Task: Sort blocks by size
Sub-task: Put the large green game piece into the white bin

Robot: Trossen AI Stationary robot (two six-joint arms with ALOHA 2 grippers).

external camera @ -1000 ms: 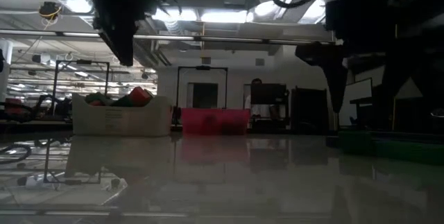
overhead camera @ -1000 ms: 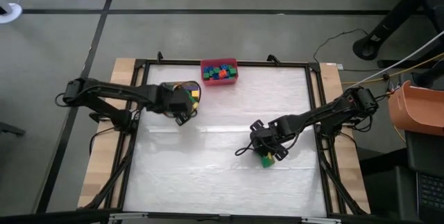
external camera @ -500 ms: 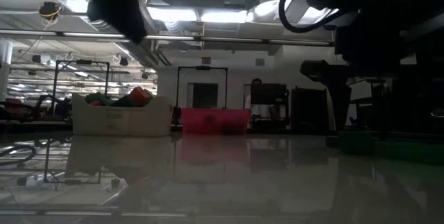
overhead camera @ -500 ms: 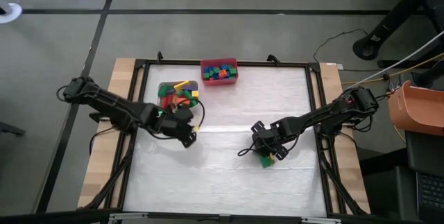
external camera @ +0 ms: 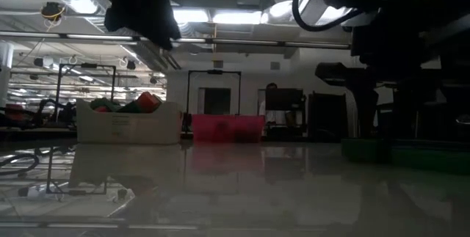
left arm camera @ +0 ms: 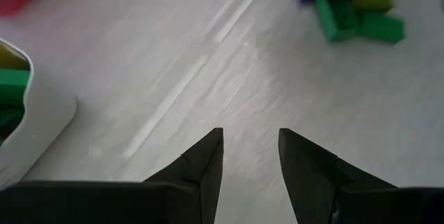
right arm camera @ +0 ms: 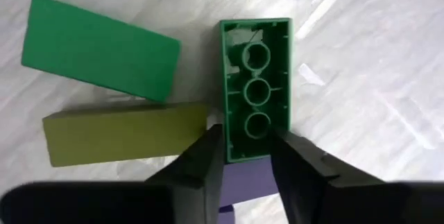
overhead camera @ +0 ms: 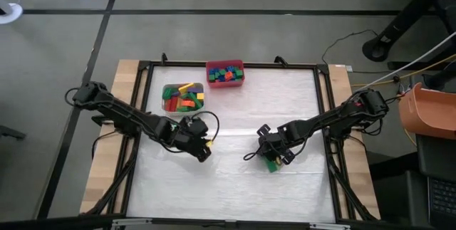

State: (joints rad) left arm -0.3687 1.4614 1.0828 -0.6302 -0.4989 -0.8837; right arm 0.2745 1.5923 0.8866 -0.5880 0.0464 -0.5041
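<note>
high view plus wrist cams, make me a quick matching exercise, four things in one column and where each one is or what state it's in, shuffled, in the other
Things:
1. left gripper
2. right gripper
3. white bin
4. red bin

Places or states:
A. at the table's far edge, filled with small blocks
B. fingers on either side of an upturned green block
C. open and empty over bare table
D. on the left side, holding long bars and other blocks

Pairs: 1-C, 2-B, 3-D, 4-A
</note>
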